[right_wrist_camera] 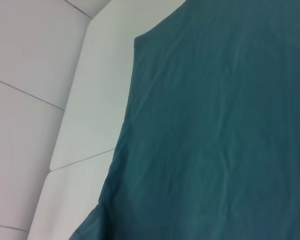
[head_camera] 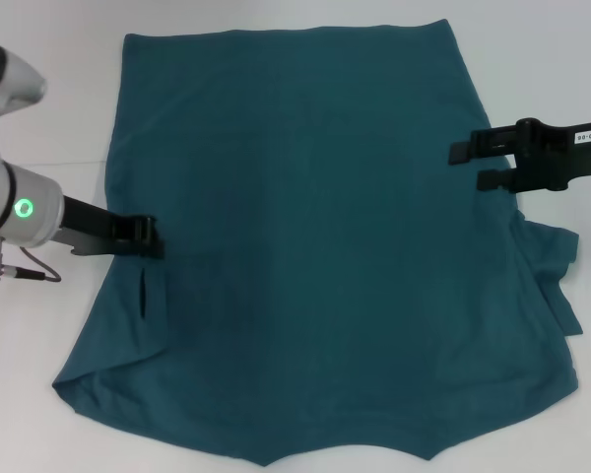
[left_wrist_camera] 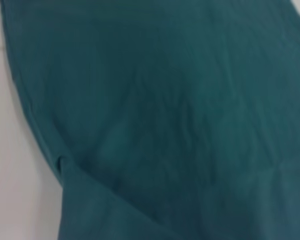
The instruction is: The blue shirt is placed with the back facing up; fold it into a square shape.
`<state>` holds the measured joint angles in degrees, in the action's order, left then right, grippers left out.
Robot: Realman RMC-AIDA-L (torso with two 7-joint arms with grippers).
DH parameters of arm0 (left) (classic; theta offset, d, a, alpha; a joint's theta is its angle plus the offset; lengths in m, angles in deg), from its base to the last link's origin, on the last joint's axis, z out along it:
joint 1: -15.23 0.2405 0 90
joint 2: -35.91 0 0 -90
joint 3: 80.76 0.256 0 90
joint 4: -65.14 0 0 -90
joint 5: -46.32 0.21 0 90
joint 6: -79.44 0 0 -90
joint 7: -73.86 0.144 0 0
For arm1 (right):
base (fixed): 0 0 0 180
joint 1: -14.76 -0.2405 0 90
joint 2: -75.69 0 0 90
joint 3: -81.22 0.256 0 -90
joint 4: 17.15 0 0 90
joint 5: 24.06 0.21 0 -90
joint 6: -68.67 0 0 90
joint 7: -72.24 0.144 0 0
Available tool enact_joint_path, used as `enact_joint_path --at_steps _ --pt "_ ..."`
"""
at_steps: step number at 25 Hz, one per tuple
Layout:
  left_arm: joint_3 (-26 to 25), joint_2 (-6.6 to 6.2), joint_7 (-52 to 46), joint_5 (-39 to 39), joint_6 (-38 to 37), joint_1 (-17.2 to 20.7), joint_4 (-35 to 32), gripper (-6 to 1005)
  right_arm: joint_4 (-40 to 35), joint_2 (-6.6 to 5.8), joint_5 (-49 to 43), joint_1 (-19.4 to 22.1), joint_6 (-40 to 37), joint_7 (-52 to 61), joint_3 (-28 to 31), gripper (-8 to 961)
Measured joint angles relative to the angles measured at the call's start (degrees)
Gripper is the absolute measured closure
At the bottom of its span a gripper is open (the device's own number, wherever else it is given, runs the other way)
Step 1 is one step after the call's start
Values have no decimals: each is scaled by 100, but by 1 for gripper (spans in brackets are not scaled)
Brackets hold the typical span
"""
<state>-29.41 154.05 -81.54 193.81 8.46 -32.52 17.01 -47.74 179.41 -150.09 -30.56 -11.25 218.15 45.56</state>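
**Shirt spread flat, grippers at both side edges**

The curved neckline edge of the blue shirt [head_camera: 315,256] lies nearest the camera, with the straight hem at the far side, so its long axis runs near to far across the white table [head_camera: 59,118]. The fabric lies spread out, sleeves tucked or bunched at the near left and near right. The left gripper [head_camera: 143,237] sits at the shirt's left edge, low against the cloth; its jaws are together. The right gripper [head_camera: 470,165] reaches in over the right edge, its two black fingers [head_camera: 473,149] apart, with nothing between them.
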Motion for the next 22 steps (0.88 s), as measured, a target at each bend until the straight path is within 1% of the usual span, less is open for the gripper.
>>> enact_joint_path --at_steps 2,4,9,12,14,19,22 --pt "202 21 66 84 132 -3 -9 999 0 0 0 14 -4 -1 -1 194" --pt "300 31 176 98 168 -6 -28 999 0 0 0 25 -6 -1 1 195" --pt "596 57 703 127 221 5 -165 999 0 0 0 26 10 -1 -20 195" --pt "924 170 968 342 373 81 -398 999 0 0 -10 25 32 -1 -31 195" --pt "1052 253 1149 532 464 106 -492 999 0 0 -19 25 41 -1 -35 195" --pt "1433 481 1530 1081 825 119 -540 1000 0 0 -24 36 58 1 -23 195" --pt "1569 567 1655 1233 1051 167 -565 1000 0 0 -26 50 60 3 -13 195"
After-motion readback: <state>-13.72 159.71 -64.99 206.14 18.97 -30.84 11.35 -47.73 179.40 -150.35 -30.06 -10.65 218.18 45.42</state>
